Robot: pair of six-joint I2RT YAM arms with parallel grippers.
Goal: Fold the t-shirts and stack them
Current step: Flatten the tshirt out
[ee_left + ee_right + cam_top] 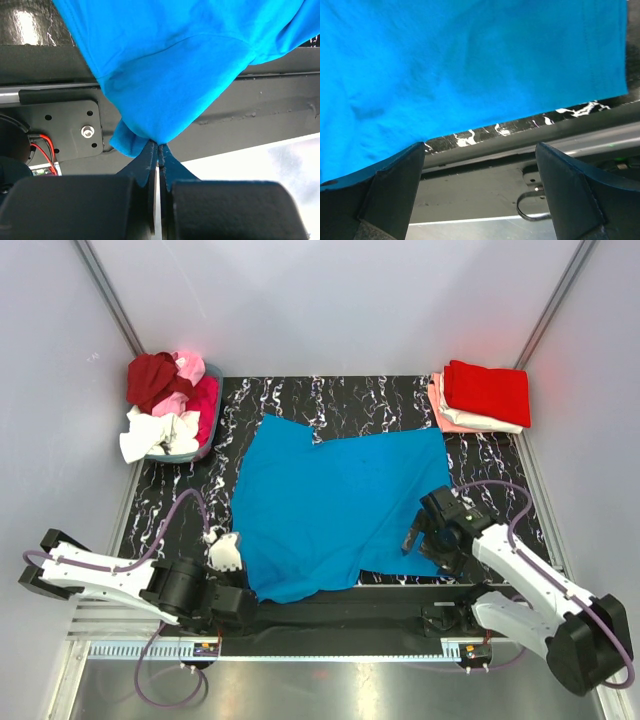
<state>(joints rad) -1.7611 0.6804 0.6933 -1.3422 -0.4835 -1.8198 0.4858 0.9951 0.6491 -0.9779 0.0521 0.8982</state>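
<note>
Top view: blue shirt (335, 505) spread flat mid-mat, long axis roughly 9-to-3, collar end unclear. Left wrist: left gripper (158, 150) pinched tight on the shirt's 7 o'clock corner, likely to lift a fold. Right wrist: right gripper (480, 147) gapes wide, empty, at the 4 o'clock hem.

No text is legible; the blue t-shirt (330, 505) is plain, and the ticked strip (300, 651) at the table's (480, 460) near edge is unreadable.
</note>
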